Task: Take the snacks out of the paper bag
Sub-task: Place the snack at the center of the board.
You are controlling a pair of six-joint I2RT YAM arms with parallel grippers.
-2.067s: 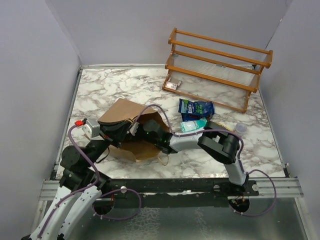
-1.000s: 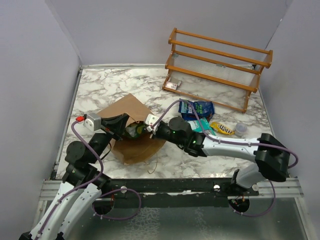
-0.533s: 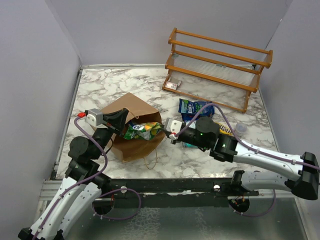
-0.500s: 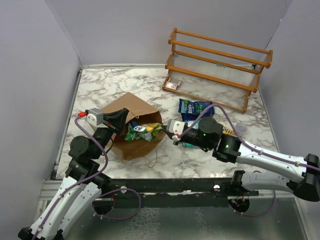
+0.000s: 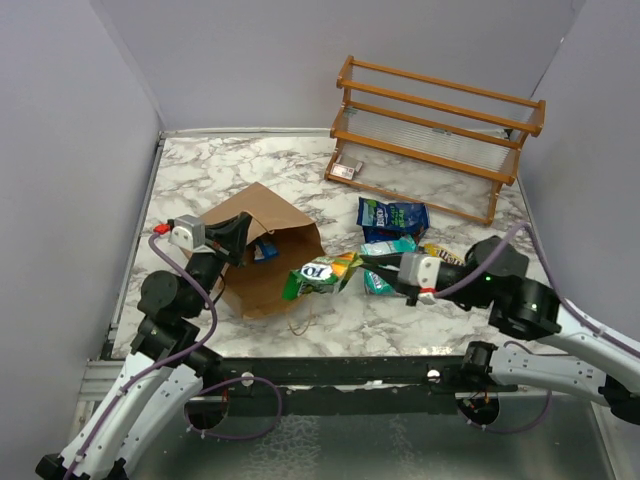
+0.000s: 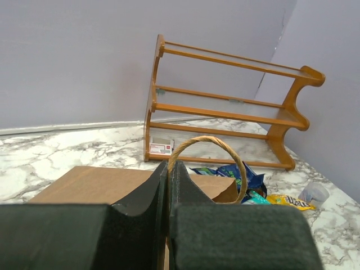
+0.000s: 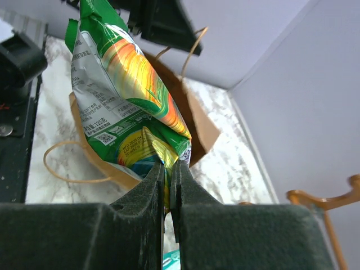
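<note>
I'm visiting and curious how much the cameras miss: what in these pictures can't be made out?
- Inside the big brown kraft paper bag: top view, its walls hide what remains.
- The small clear round cup: top view, the right arm covers it.
- Print on the small pale flat box: too small, top and left wrist views.
- Which part of the bag the shut left end effector pinches: left wrist view, its fingers cover that.

The bag (image 5: 262, 275) lies left of centre on the counter (image 5: 250, 170), mouth toward the right, with the left gripper (image 5: 240, 238) on its rear rim. One packet (image 5: 265, 250) sits in the mouth. Just right of the mouth, a second packet (image 5: 322, 275) is held in the right gripper (image 5: 368, 273). Other packets (image 5: 392, 217) lie behind that gripper. The rack (image 5: 440, 135) stands behind them, with a small box (image 5: 347, 170) on its bottom shelf.
</note>
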